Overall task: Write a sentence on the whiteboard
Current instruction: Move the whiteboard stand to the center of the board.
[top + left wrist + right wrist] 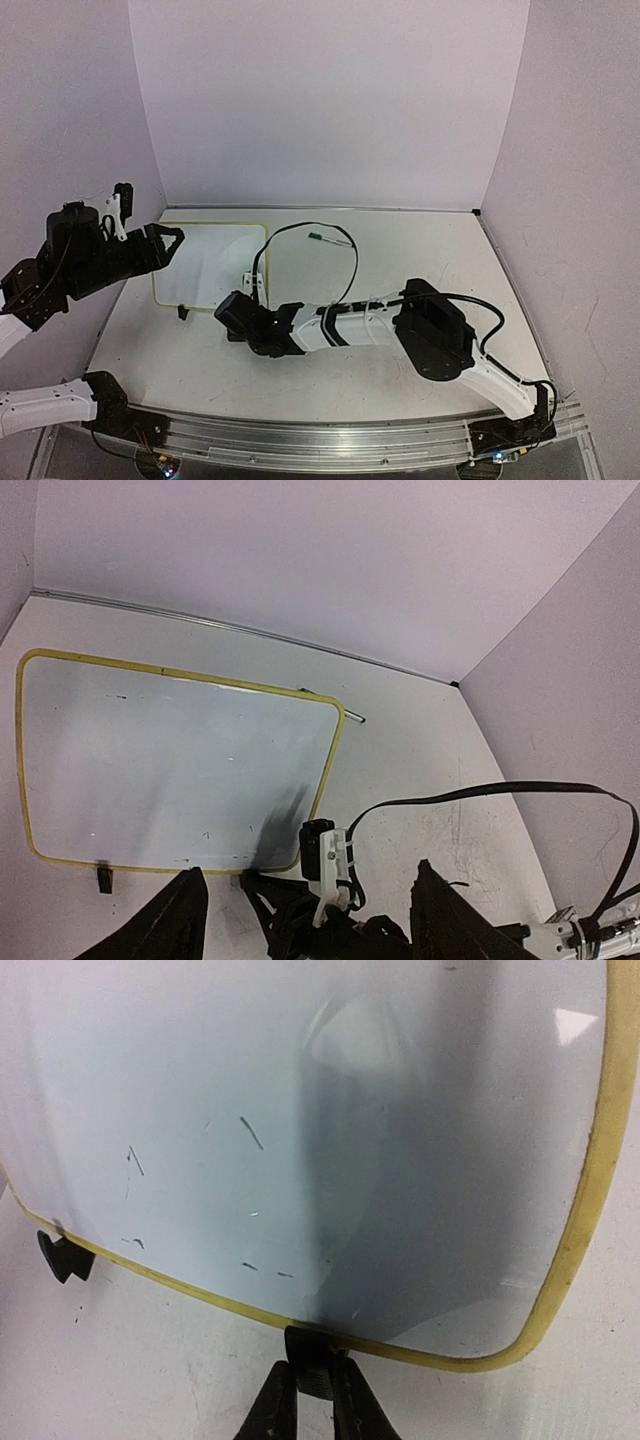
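**Whiteboard** [210, 262]: rectangular, rounded corners, thin yellow frame. It lies flat on the white table [430, 250], at 10 o'clock from the table's middle in the top view. A few short dark strokes mark its surface.

**Clip foot** [306, 1344]: black, on the board's near edge at 5 o'clock.

**Second clip foot** [65, 1257]: black, on the same edge, toward 7 o'clock.

**Right gripper** [312, 1392]: the arm reaches across the table toward 9 o'clock. The jaws are pressed in on the clip foot, pinching it at the frame.

**Left gripper** [172, 240]: raised over the board's 9 o'clock edge, not touching it. The jaws are spread wide.

**Cable** [352, 262]: black, arching from the right arm over the table beside the board's 3 o'clock edge.

**Thin rod** [332, 704]: lies on the table just past the board's 2 o'clock corner. What it is cannot be told.
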